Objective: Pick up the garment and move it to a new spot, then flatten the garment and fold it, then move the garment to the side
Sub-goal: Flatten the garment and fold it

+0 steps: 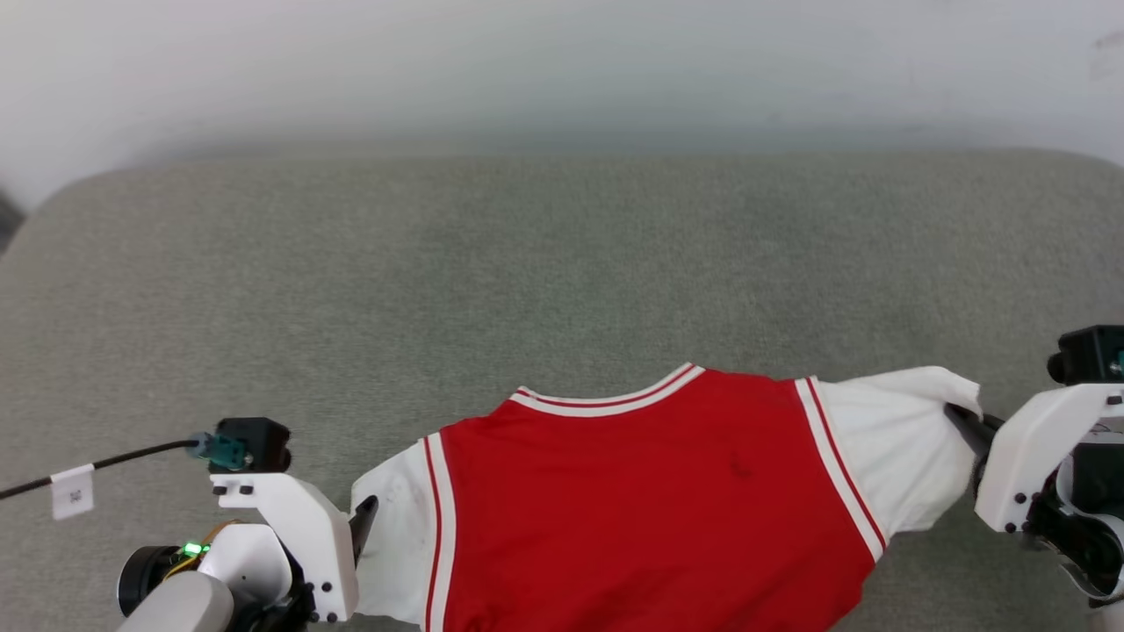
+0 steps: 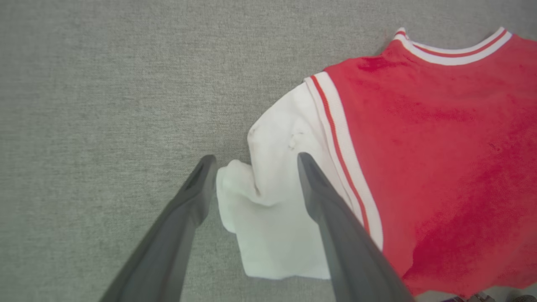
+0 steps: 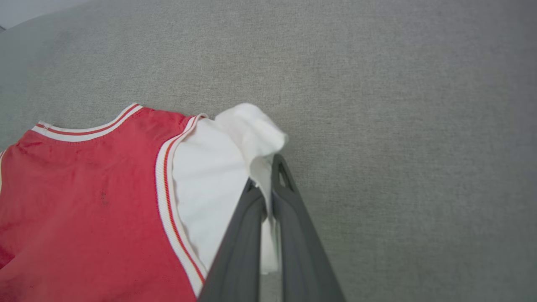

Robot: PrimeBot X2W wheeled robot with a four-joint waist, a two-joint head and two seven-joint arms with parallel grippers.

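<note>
The jersey (image 1: 650,500) lies spread on the near part of a grey fabric surface (image 1: 562,263), plain red side up. Its collar (image 1: 606,399) points away from the robot, and its lower part runs off the bottom of the head view. A white sleeve sticks out on each side.

The right gripper (image 3: 265,174) is clamped on the outer edge of the right sleeve (image 3: 209,188), with cloth pinched between the fingers and bunched above the tips. The left gripper (image 2: 256,159) stands wide apart and holds nothing. It straddles the folded cuff of the left sleeve (image 2: 272,235). Whether its tips touch the cloth is hard to judge from the wrist view.

The jersey looks light, soft and limp, so it will likely sag between holds and drag on the rough weave rather than slide flat. A pull on one sleeve alone would probably skew the body. The better hold seems to be on both sleeves, close to the striped trim where the cloth is doubled. The left jaws should catch both layers there.
</note>
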